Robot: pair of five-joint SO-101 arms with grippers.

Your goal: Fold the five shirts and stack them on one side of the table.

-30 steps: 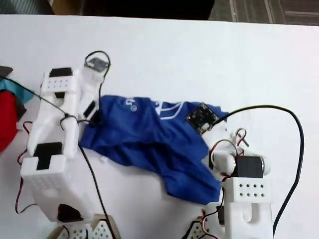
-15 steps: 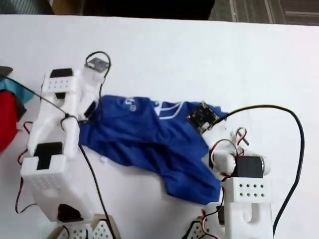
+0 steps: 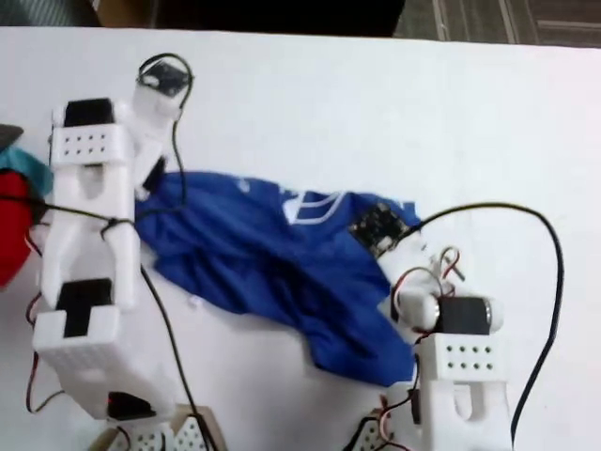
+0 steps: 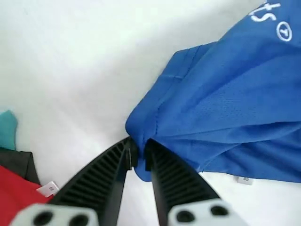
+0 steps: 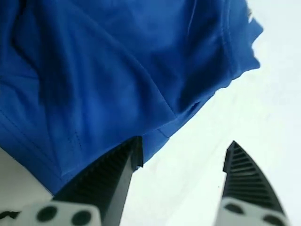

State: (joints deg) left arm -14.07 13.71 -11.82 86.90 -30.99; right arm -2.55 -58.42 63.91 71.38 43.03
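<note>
White table [image 3: 376, 103]: blue shirt [image 3: 272, 263], crumpled, lying centre. Left gripper [image 4: 139, 153] pinches its edge; right gripper [image 5: 183, 154] splayed apart at its opposite edge.

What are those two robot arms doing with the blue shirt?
They are getting a shirt ready to fold. The left gripper is pinched shut on one corner of the blue shirt, which lies crumpled on the white table. The right gripper hangs open over the shirt's other edge, holding nothing. A red cloth and a teal cloth sit near the left arm.
</note>
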